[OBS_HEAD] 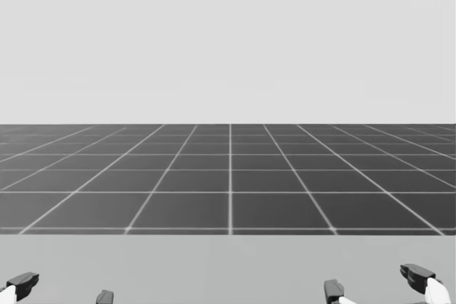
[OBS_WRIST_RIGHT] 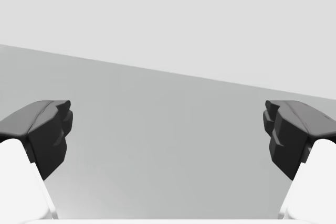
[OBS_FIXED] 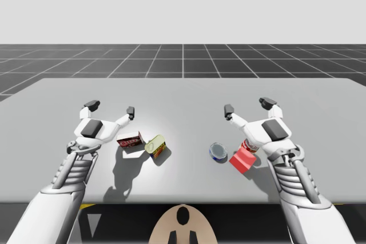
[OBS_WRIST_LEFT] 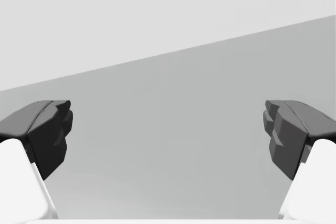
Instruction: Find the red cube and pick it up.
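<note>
Fingers point(OBS_WRIST_RIGHT: 47, 129) of right gripper point(OBS_FIXED: 247, 106) stand wide apart w/ nothing between them; left gripper point(OBS_FIXED: 111, 108) is likewise spread and empty. Red cube point(OBS_FIXED: 242, 159) sits on table point(OBS_FIXED: 183, 92) behind right gripper, close under that arm's wrist and just beside blue can point(OBS_FIXED: 218, 152) — well apart from red box point(OBS_FIXED: 130, 140) and yellow can point(OBS_FIXED: 155, 144) by the left arm. Handling est.: rigid, light, non-fragile; smooth faces may slip. Recommended hold — two opposite side faces, approx. mid-height.
</note>
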Controlling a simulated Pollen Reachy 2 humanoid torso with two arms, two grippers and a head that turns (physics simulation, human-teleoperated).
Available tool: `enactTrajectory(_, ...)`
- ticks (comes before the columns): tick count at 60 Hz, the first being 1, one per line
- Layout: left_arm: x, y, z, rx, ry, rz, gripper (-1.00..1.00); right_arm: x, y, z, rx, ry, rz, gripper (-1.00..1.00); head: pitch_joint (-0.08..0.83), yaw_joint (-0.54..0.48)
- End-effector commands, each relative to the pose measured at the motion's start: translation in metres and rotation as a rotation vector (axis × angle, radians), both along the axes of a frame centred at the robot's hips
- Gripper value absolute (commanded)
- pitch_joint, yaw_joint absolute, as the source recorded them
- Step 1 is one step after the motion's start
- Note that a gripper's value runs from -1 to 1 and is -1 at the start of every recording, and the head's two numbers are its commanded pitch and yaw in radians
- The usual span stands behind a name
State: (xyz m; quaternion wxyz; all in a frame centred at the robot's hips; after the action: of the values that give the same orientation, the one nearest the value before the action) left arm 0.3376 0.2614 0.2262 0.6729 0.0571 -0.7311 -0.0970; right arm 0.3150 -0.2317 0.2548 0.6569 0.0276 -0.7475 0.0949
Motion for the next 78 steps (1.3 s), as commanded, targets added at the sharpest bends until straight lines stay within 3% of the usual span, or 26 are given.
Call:
enactTrajectory(1, 0.0, 0.0, 0.0, 0.002, 0.001, 0.001, -1.0, -0.001, 0.002, -0.001, 0.01, 0.004, 0.003, -1.0, 0.005, 0.01)
enactTrajectory(9, -0.001, 0.0, 0.0, 0.002, 0.0, 0.003, -1.0, -0.002, 0.002, 0.002, 0.012, 0.0, 0.005, -1.0, 0.074, 0.0)
enactTrajectory(29, -0.001, -0.002, 0.0, 0.02, -0.006, 0.001, -1.0, 0.002, 0.0, -0.002, 0.009, 0.014, 0.0, -1.0, 0.394, -0.07)
enactTrajectory(59, -0.004, -0.007, 0.002, 0.031, -0.017, -0.014, -1.0, 0.0, 0.003, 0.003, 0.005, 0.013, 0.009, -1.0, 0.735, -0.37)
enactTrajectory(67, -0.003, -0.006, 0.002, 0.027, -0.019, -0.019, -1.0, -0.003, 0.005, 0.007, 0.002, 0.003, 0.013, -1.0, 0.781, -0.4)
enactTrajectory(78, -0.002, -0.006, 0.001, 0.025, -0.012, -0.013, -1.0, -0.021, 0.003, 0.02, 0.024, 0.016, 0.04, -1.0, 0.763, -0.38)
